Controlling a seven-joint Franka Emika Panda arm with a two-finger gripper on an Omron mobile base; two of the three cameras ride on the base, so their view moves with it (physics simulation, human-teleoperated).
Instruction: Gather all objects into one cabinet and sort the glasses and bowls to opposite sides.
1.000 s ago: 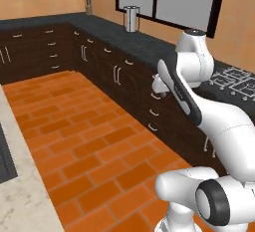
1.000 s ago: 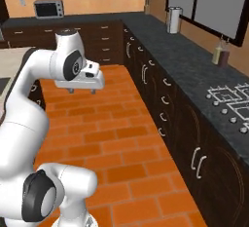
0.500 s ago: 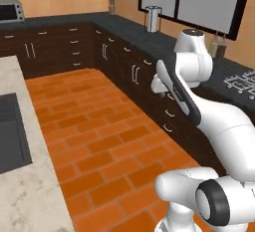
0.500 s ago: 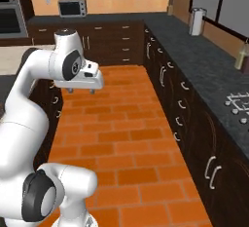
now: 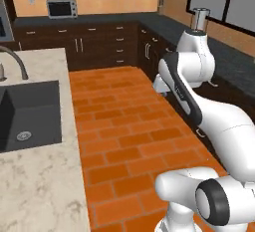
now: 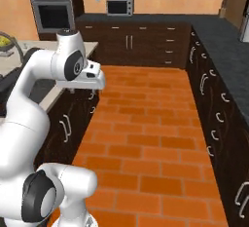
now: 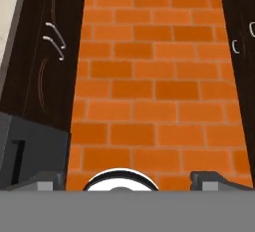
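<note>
With its fingers (image 7: pixel 209 178) spread wide and empty over the brick floor (image 7: pixel 154 76) below them, I'd keep the gripper (image 7: pixel 127 181) tucked until tableware appears ahead.

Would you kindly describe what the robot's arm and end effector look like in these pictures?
The arm is glossy white with rounded, bulbous links and dark grey-black rings and caps at the joints. The end effector is a white block-shaped hand with two small dark fingertips. No cables are visible.

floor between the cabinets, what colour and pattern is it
Orange-red brick pattern floor, clearest in the hand view.
</note>
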